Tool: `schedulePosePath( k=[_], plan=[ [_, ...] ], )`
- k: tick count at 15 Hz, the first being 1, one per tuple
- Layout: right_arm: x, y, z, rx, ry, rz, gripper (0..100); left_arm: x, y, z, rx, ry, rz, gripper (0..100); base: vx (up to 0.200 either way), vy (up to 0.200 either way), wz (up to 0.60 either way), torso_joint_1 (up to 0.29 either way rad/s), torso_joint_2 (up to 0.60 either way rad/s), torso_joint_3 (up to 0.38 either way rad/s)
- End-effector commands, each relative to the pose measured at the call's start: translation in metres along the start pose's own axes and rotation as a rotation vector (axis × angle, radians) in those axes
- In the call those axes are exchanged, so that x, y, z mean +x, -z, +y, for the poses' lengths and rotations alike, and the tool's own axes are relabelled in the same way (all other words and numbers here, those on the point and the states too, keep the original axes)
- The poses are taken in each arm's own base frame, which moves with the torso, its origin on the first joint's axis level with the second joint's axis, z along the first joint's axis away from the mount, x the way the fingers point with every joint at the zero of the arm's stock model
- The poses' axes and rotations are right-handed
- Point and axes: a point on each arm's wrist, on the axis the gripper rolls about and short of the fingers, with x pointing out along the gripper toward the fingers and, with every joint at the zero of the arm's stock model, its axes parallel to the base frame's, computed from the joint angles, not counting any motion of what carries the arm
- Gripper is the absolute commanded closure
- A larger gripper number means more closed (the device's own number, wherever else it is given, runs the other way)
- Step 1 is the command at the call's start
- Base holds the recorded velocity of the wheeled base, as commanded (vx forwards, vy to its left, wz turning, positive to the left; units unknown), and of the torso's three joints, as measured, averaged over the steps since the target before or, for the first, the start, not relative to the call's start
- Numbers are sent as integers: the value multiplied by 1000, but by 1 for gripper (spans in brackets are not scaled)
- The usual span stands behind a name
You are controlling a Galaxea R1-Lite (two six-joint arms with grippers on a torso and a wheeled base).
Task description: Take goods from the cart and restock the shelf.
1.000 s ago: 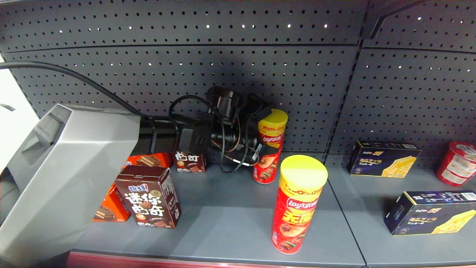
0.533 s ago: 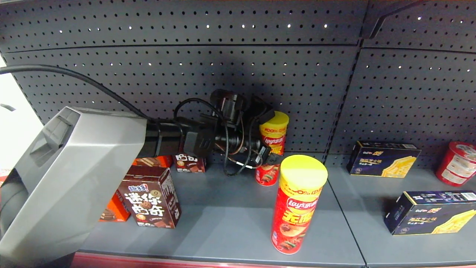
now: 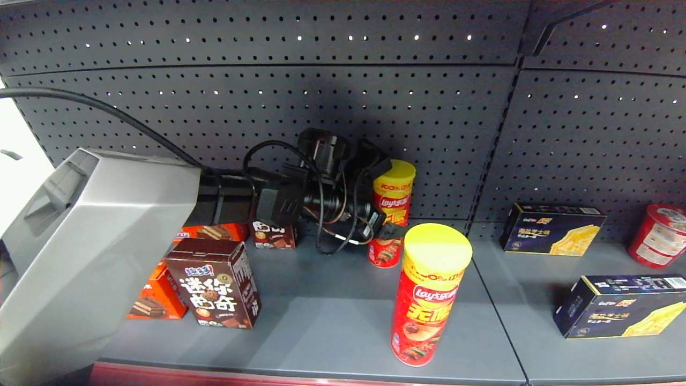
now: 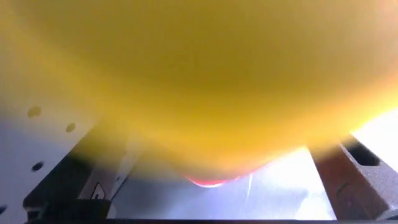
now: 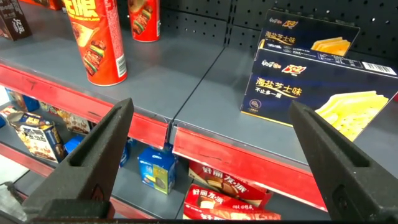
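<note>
Left gripper (image 3: 389, 197) straddles the far red, yellow-lidded cylindrical chip tube (image 3: 395, 172), grip unclear; right gripper (image 5: 210, 107) gapes empty. A careless sideways pull-out could topple the tube.

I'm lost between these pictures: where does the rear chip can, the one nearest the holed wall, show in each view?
Head view: rear chip can stands mid-shelf near the pegboard wall.
Left wrist view: its yellow lid, very close, blurred.
Right wrist view: it stands behind the front chip can.
Shared landmark: the pegboard wall behind it.
</note>
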Motion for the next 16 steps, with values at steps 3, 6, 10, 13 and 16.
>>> schedulePosePath(
  k=[3, 6, 10, 13, 16],
  plan=[
    [0, 2, 0, 6, -2, 8, 0, -37, -5, -10, -7, -10, 7, 0, 0, 0, 0, 0, 0, 0],
    [1, 4, 0, 45, -3, 13, 0, -61, -6, -8, -3, -44, -27, 0, 0, 0, 0, 0, 0, 0],
    [0, 3, 0, 71, -11, 17, 0, -83, -4, -15, 6, -65, -54, 0, 0, 0, 0, 0, 0, 0],
    [-3, -9, 0, 84, -20, 25, 0, -97, -8, -13, 17, -99, -96, 0, 0, 0, 0, 0, 0, 0],
    [1, -39, -4, 118, -29, 53, 0, -112, -19, -15, 31, -121, -132, 0, 0, 0, 0, 0, 0, 0]
  ],
)
